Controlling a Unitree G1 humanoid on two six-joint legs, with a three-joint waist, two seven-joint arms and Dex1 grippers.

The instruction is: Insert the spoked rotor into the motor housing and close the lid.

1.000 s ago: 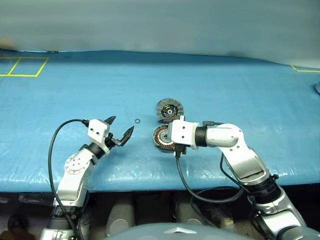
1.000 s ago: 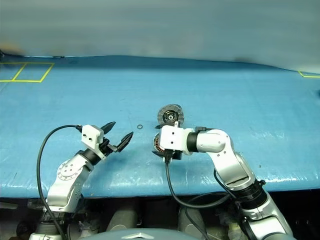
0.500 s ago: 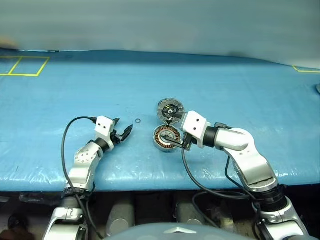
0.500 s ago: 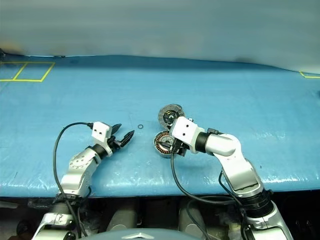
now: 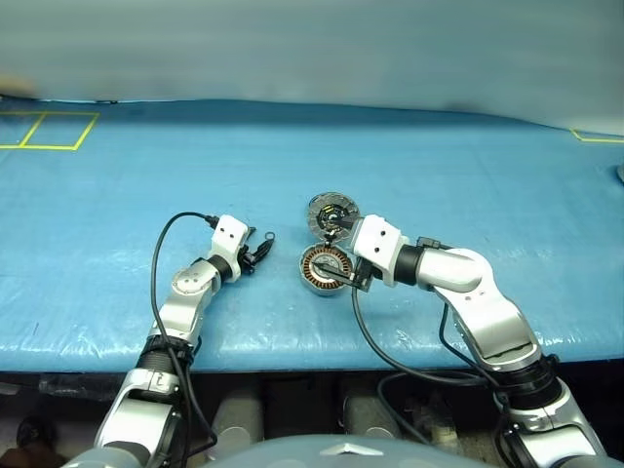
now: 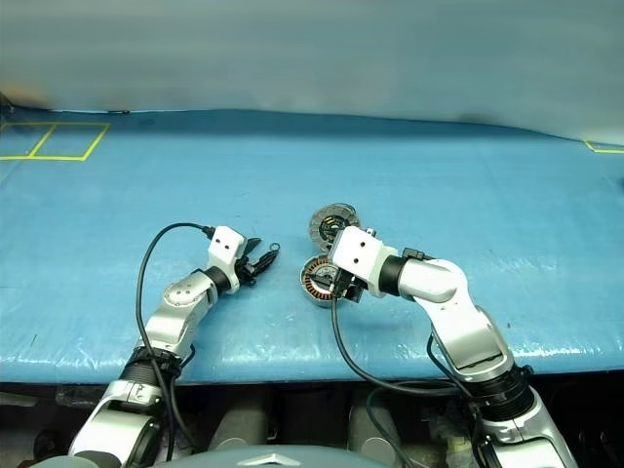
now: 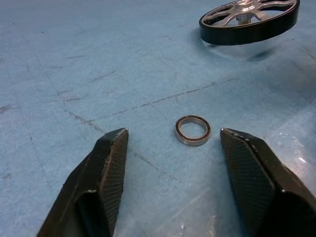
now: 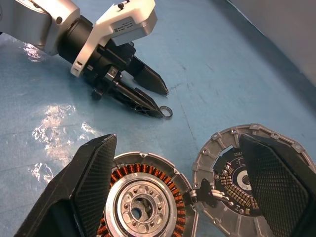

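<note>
While the motor housing [image 5: 325, 269] shows bare copper windings and its lid [image 5: 331, 211] lies open at its twelve o'clock, nothing is done yet. The spoked rotor [image 7: 249, 19] sits uninserted beyond a washer ring [image 7: 192, 130], which the left gripper [image 7: 173, 132] straddles, fingers apart. The right gripper [image 8: 177, 137] hangs spread wide over the housing.

Lid [image 5: 331, 212] behind motor housing [image 5: 323, 269], seemingly touching; washer ring [image 5: 268, 236] left

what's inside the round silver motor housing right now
Inside the round silver motor housing: a ring of copper-coloured windings around a silvery hub with small holes. The right hand's finger covers part of the rim.
</note>
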